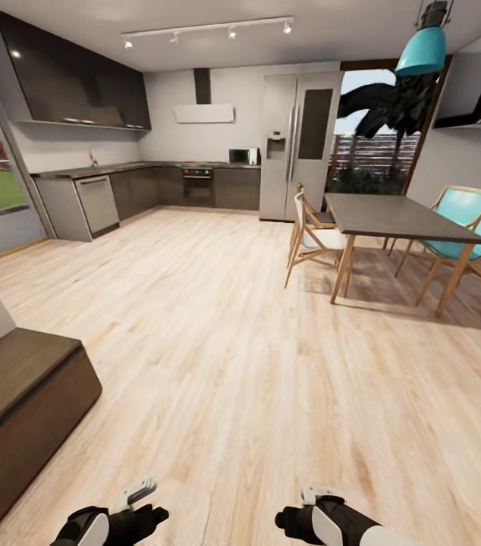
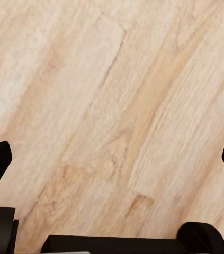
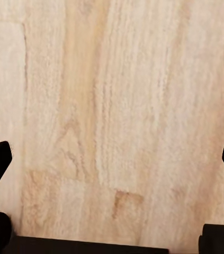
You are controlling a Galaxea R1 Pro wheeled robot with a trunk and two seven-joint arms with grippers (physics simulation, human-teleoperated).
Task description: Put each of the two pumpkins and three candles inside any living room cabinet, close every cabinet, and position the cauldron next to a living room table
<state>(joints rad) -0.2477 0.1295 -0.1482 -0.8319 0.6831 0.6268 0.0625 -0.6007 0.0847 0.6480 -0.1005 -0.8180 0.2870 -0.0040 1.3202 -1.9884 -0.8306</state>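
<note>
Open plank floor (image 1: 240, 364) ahead; both tools, left (image 2: 112, 153) and right (image 3: 112, 153), gape empty; turning carelessly risks clipping the cabinet (image 1: 20, 409).

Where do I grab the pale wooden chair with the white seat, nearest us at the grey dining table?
On the pale wooden chair, probably the backrest's top rail, approached from the open floor side. Its back faces away from the grey dining table, leaving that slim rail exposed; the seat sits tucked toward the table.
</note>
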